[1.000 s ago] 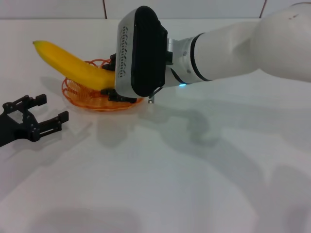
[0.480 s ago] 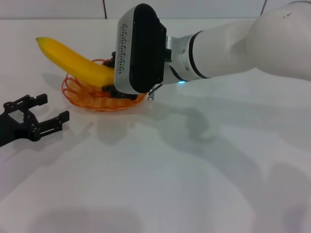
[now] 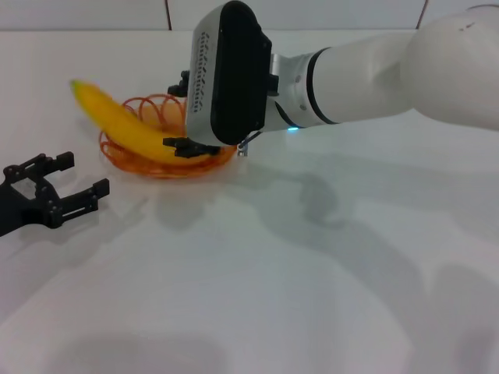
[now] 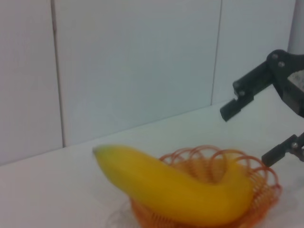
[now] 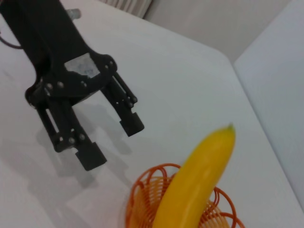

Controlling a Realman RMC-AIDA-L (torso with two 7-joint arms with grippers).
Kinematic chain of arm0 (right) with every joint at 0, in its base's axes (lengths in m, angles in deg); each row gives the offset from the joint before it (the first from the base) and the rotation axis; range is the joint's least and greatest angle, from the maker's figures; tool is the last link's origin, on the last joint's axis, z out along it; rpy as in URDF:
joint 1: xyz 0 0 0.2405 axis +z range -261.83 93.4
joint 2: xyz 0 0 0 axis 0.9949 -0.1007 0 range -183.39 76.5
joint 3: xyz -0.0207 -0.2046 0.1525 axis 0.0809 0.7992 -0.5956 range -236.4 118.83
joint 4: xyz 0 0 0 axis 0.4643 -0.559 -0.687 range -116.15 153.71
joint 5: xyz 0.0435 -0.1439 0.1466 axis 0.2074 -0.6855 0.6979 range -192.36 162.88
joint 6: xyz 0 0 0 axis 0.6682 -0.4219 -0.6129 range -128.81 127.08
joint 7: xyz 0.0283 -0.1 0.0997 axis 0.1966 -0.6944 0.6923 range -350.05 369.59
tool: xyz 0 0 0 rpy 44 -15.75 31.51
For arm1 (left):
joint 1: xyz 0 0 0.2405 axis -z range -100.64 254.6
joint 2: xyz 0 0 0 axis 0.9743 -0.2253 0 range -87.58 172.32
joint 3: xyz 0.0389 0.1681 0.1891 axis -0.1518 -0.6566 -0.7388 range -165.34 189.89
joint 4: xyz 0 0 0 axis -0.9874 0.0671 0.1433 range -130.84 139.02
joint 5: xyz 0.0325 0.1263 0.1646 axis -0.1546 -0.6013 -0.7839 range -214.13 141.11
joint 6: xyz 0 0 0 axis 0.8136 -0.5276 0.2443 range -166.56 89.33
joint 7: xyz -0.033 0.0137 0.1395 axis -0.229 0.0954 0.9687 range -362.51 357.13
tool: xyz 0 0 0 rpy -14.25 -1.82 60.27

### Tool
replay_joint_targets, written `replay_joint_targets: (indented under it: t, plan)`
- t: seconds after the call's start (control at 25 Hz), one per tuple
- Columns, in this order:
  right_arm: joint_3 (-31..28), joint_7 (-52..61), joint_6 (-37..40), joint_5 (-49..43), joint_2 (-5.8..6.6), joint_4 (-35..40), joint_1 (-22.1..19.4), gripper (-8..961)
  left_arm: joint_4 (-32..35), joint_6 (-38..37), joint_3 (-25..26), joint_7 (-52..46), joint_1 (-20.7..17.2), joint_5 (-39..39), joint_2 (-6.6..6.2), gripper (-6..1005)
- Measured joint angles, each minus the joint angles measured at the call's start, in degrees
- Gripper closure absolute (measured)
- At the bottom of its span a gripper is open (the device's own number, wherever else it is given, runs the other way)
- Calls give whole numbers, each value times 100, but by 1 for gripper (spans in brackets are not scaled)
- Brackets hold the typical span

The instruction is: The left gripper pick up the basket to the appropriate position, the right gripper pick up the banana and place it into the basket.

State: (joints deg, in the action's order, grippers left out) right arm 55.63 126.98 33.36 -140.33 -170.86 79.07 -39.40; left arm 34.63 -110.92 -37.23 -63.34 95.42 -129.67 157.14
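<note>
The yellow banana (image 3: 129, 128) tilts across the orange wire basket (image 3: 118, 156) at the table's far left, its greenish tip sticking out past the rim. My right gripper (image 3: 184, 114) is at the banana's near end with its fingers spread apart and nothing held. The left wrist view shows the banana (image 4: 175, 190) dropping into the basket (image 4: 267, 183), with the right gripper (image 4: 251, 133) open beside it. My left gripper (image 3: 66, 187) is open and empty, low over the table in front of the basket. The right wrist view shows it (image 5: 107, 140) near the banana (image 5: 199, 180) and basket (image 5: 137, 199).
The white table (image 3: 296, 273) spreads out in front and to the right. A white tiled wall (image 3: 101, 14) runs along its far edge. My bulky white right arm (image 3: 390, 70) reaches across the table's back.
The right gripper has opened and let go of the banana, which is dropping from a raised tilt into the basket. The left gripper has not moved.
</note>
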Motion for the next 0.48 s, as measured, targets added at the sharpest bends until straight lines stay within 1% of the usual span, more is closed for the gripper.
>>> replay_joint_targets:
  t: [0.16, 0.24, 0.36, 0.48]
  plan:
    - [-5, 3, -7, 0, 7, 27, -16, 238, -3, -3, 5, 0, -13, 0, 0, 170]
    - [-10, 3, 29, -1, 17, 150, -113, 194, -4, -3, 0, 0, -19, 0, 0, 170]
    - [-242, -52, 320, -8, 47, 685, -474, 140, -5, -4, 3, 0, -25, 1, 0, 170]
    - [-811, -213, 1053, -86, 52, 1512, -986, 111, -5, -3, 14, 0, -25, 1, 0, 170]
